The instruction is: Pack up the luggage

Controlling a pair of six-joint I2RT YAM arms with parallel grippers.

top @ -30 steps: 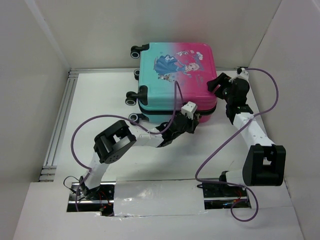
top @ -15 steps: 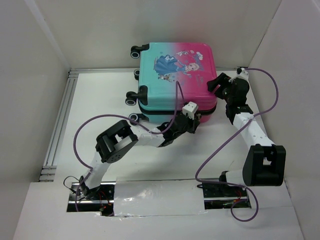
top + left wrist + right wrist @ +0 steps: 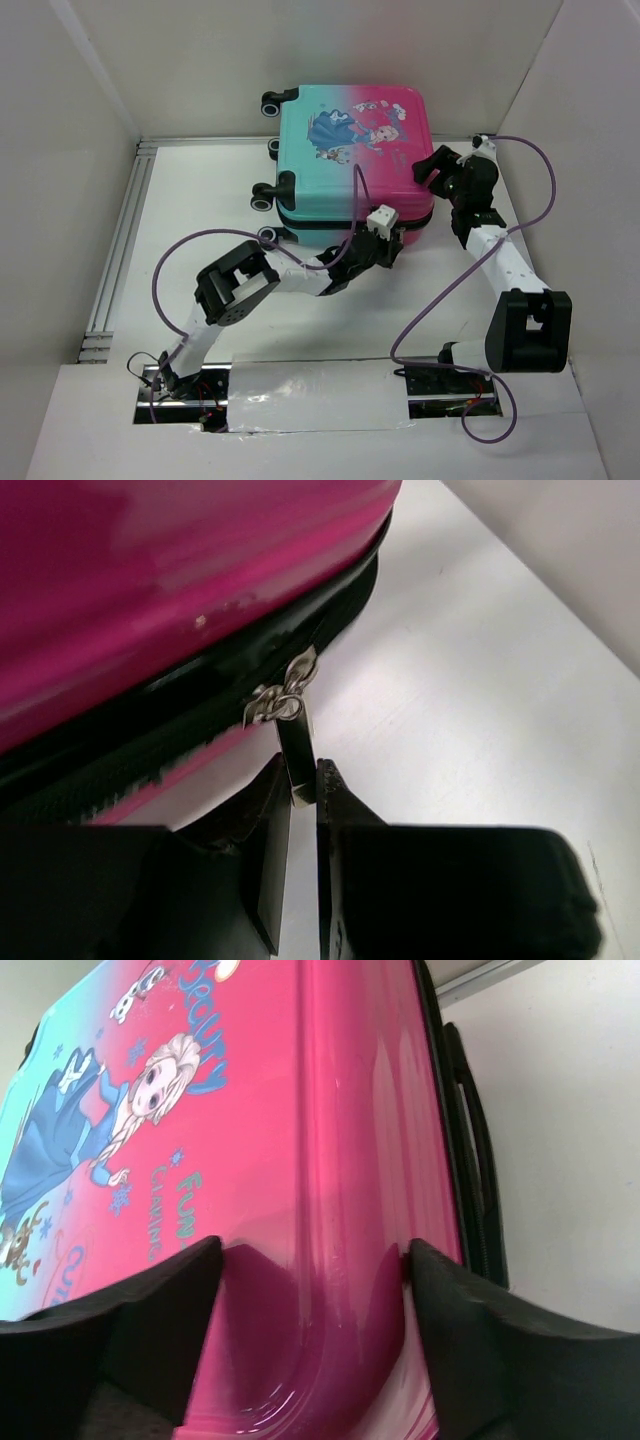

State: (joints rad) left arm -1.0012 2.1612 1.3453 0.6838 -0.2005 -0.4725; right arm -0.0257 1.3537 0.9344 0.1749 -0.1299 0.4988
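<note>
Left hand (image 3: 303, 810) pinches zip pull (image 3: 293, 730) of closed pink-teal princess luggage (image 3: 350, 150); right hand (image 3: 310, 1290) wide on its edge.

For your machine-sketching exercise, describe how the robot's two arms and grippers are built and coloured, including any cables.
Both arms alternate white links with chunky black joint housings. A purple cable loops loosely along each arm. The left gripper carries a small white block, the wrist camera, above black fingers that are flat and slab-like. The right gripper is black too, with broad matte fingers. The bases sit in slots at the near edge.
</note>
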